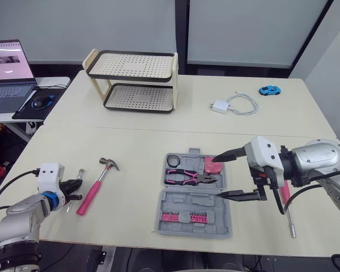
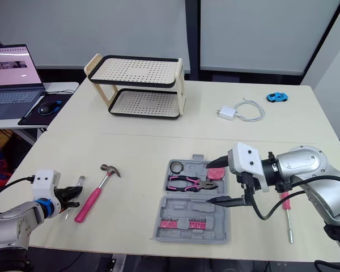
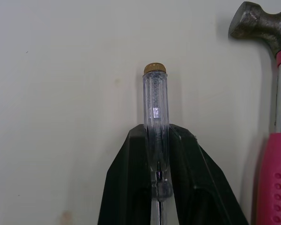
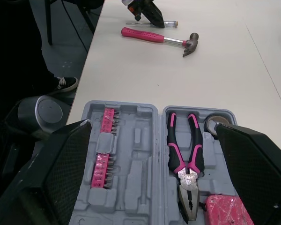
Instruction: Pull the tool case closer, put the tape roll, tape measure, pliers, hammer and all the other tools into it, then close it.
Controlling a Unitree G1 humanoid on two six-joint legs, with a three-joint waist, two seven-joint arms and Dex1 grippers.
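One open tool case [image 1: 194, 212] holds one pliers [image 1: 190, 178], one tape roll [image 1: 172, 161] and one tape measure [image 1: 212, 166]. One hammer [image 1: 96, 186] lies left of the case. Further left, left gripper [image 1: 77, 190] clenched on one clear screwdriver [image 3: 155, 117]. Right gripper [image 1: 217, 177] released, over the case's right edge.

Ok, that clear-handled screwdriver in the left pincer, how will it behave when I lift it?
The clear-handled screwdriver looks slim, so it is probably light and stiff. Its handle is smooth and round, so it may slip or twist in the left pincer, which is shut on it. Dropped on the table, it would likely roll.
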